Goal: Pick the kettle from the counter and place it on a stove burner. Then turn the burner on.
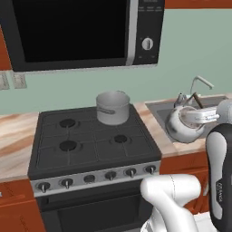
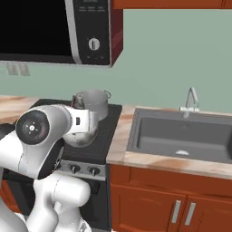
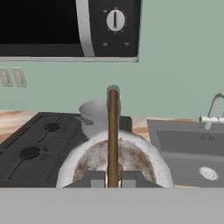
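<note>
Dark fingertips [image 3: 93,178] clamped on thin arched handle [image 3: 113,131] of kettle [image 1: 185,123], gripper [image 3: 113,179] pinching it at one narrow spot. Kettle held clear of counter [image 1: 156,127], between stove's right edge and sink [image 2: 181,133]. Likely hazards: swinging or slipping on so slender a hold; clipping grey pot [image 1: 113,107] on rear burner; landing tilted across grate [image 1: 95,140].

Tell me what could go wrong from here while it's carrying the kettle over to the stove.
The gripper is shut on the kettle's thin handle alone, so the kettle could swing or tip while it is carried. The grey pot stands on the stove's back right burner; the kettle could knock it on the way over. That leaves the front right burner nearest.
</note>
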